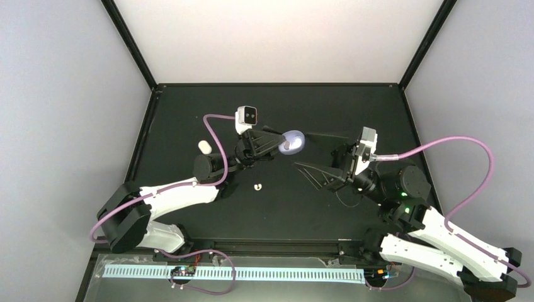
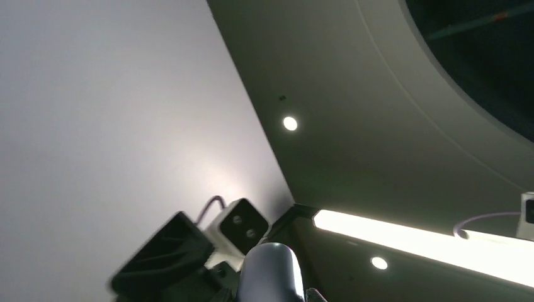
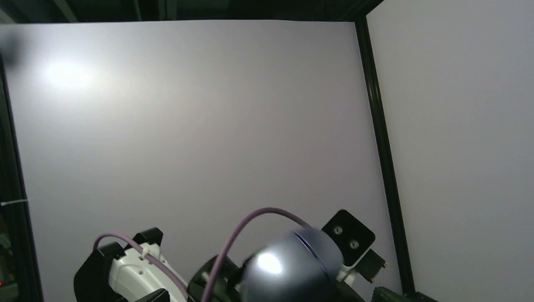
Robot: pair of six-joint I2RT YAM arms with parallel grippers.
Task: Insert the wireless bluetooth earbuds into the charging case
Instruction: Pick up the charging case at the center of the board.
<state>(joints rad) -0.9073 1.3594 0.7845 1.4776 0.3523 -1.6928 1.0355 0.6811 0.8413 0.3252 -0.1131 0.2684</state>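
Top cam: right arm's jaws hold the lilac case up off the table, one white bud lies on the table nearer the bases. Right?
Wrong arm. The top external view shows the left gripper holding the lilac case up off the table. The right gripper stands beside it with its jaws open, gripping nothing. The white bud does lie on the table nearer the bases.

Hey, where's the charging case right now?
In the top view, the lilac charging case is near the centre of the picture. The left gripper is clamped on it, and the open right gripper is just to its right.
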